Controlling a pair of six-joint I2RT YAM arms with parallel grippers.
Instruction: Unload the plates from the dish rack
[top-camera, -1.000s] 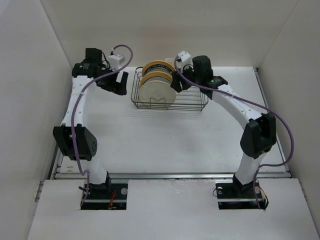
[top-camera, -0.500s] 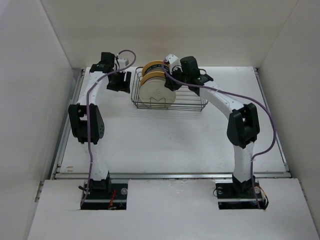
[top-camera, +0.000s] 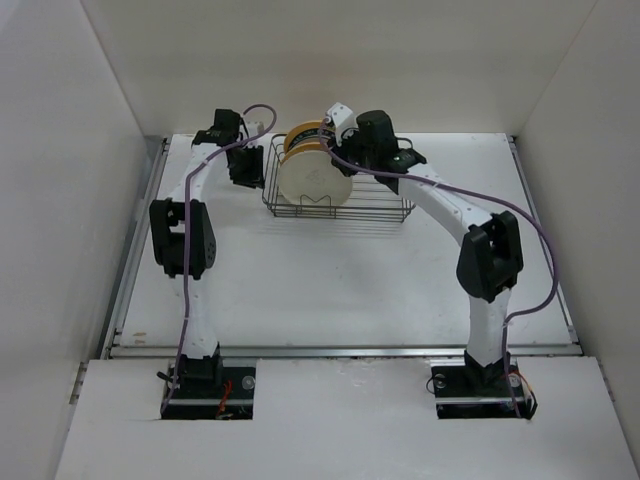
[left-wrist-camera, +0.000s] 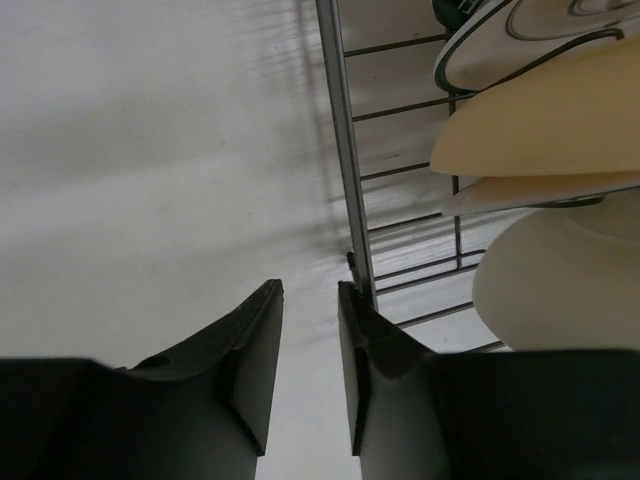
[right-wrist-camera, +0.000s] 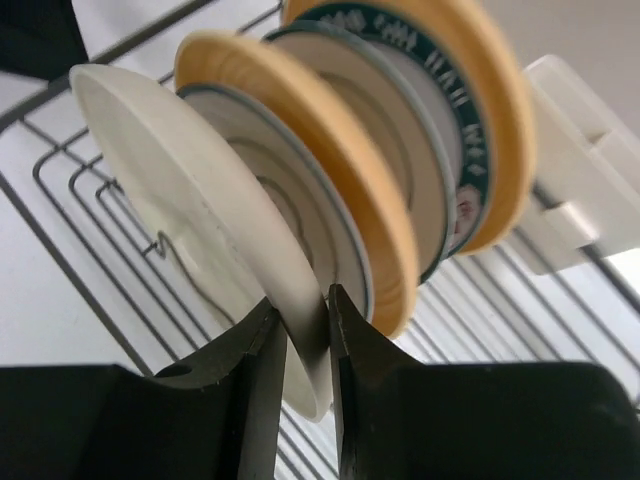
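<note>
right gripper (right-wrist-camera: 298, 350): is pinching the rim of the round cream plate (right-wrist-camera: 170, 190), jaws nearly closed | cream plate: is standing upright in the dark wire dish rack (left-wrist-camera: 341, 130) | left gripper (left-wrist-camera: 310, 300): is hovering just outside the rack's rim, jaws narrowly apart, gripping nothing

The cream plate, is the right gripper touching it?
Touching. The right wrist view shows the right gripper pinching the cream plate at its rim.

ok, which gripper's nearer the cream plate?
Right. The right gripper is clamped on the cream plate at its rim; the left gripper sits outside the rack at its left end, off the plate.
</note>
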